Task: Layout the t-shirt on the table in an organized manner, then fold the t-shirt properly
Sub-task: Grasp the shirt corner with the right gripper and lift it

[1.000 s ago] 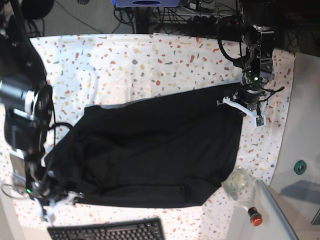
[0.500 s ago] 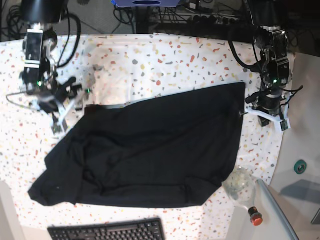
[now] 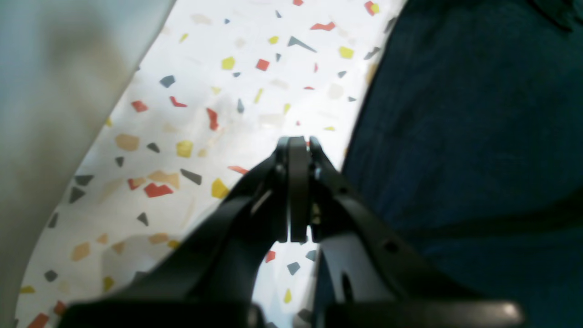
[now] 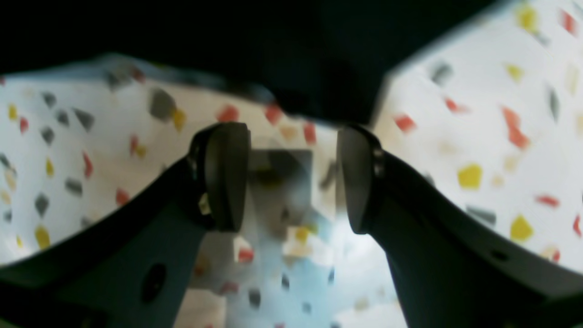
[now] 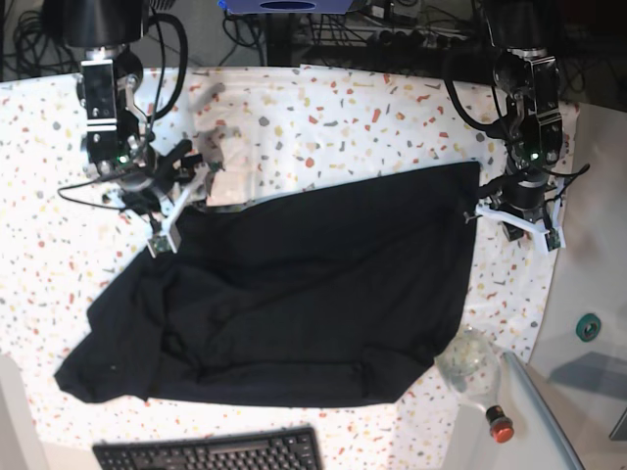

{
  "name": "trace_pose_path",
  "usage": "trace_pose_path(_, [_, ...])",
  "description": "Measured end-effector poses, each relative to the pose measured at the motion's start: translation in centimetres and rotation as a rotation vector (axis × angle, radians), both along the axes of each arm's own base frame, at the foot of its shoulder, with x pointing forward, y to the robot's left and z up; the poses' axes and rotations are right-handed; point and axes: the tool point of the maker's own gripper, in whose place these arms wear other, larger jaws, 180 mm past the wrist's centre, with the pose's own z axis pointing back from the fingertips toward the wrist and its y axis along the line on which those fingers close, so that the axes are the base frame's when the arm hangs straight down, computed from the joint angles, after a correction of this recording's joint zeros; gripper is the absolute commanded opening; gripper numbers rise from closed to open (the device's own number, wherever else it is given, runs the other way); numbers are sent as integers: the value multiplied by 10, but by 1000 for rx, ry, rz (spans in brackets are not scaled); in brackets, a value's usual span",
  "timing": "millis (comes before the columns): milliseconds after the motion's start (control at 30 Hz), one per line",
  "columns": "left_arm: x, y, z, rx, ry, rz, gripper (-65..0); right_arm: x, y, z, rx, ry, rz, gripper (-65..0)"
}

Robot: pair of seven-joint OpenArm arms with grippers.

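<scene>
Now the open right gripper (image 5: 181, 201) sits at the t-shirt's (image 5: 294, 294) far left corner; the left gripper (image 3: 295, 145) is pinched together, empty, beside the right edge.

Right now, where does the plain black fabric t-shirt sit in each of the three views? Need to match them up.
Base: the plain black fabric t-shirt fills the centre, slanting from lower left up to upper right.
Left wrist: it covers the right side, beside the shut left gripper.
Right wrist: a dark blurred mass along the top edge, beyond the open right gripper.
Shared landmark: the white flecked cloth-covered table, seen in all three.
</scene>
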Motion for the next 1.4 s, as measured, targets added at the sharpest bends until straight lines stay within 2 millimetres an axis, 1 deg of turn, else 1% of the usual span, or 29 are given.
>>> trace_pose_path(67, [0, 0, 0, 0, 1, 0, -650, 9, -6, -1, -10, -23, -6, -353])
trace_pose_path(133, [0, 0, -1, -1, 1, -1, -650, 8, -11, -8, -15, -14, -13, -359])
trace_pose_path(167, [-2, -1, -1, -1, 4, -1, -650, 9, -12, -8, -8, -21, -22, -383])
trace_pose_path(200, [-3, -1, -2, -1, 7, -1, -650, 9, -14, -9, -9, -20, -28, -423])
trace_pose_path(233, [-6, 0, -4, -1, 12, 2, -650, 11, -16, -8, -7, -19, -37, -477])
trace_pose_path(300, [-10, 3, -6, 3, 20, 10, -650, 11, -17, -8, -10, -14, -40, -633])
trace_pose_path(333, [-11, 5, -6, 5, 21, 14, -650, 11, -17, -8, -7, -14, -41, -650])
trace_pose_path(400, [-9, 4, -5, 4, 18, 12, -650, 11, -17, -8, -6, -15, -41, -650])
trace_pose_path(467, [-9, 5, -4, 6, 16, 9, -650, 12, -16, -4, -15, -13, -35, -650])
trace_pose_path(533, [-9, 5, -4, 6, 17, 9, -650, 18, -9, 9, -31, -52, 1, -650])
trace_pose_path(567, [-9, 5, -4, 7, 18, 10, -650, 23, -2, 19, -36, -82, 27, -650])
trace_pose_path(633, [-10, 5, -5, 6, 19, 9, -650, 29, 17, 35, -42, -89, 87, -650])
trace_pose_path(733, [-9, 5, -3, 9, 15, 8, -650, 51, 42, 62, -63, -110, 176, -650])
trace_pose_path(867, [-8, 6, -2, 10, 13, 7, -650, 93, 65, 100, -124, -183, 279, -650])
trace_pose_path(900, [-8, 6, -2, 10, 14, 7, -650, 104, 73, 104, -129, -191, 306, -650])
trace_pose_path(967, [-8, 6, -2, 10, 13, 7, -650, 120, 83, 98, -155, -158, 353, -650])
trace_pose_path(1100, [-8, 7, -2, 15, 13, 8, -650, 146, 84, 73, -182, -68, 363, -650])
trace_pose_path(1167, [-8, 7, -2, 12, 14, 8, -650, 157, 87, 61, -139, -62, 342, -650])
trace_pose_path(1233, [-9, 6, -3, 9, 18, 6, -650, 166, 84, 53, -100, -48, 304, -650])
trace_pose_path(1267, [-9, 6, -3, 10, 16, 6, -650, 168, 83, 48, -93, -34, 294, -594])
trace_pose_path(1333, [-9, 6, -4, 10, 18, 9, -650, 172, 77, 46, -104, 3, 281, -410])
trace_pose_path(1367, [-9, 6, -4, 9, 18, 9, -650, 176, 76, 50, -108, -4, 278, -329])
trace_pose_path(1400, [-9, 6, -4, 9, 18, 8, -650, 180, 76, 56, -105, -8, 271, -303])
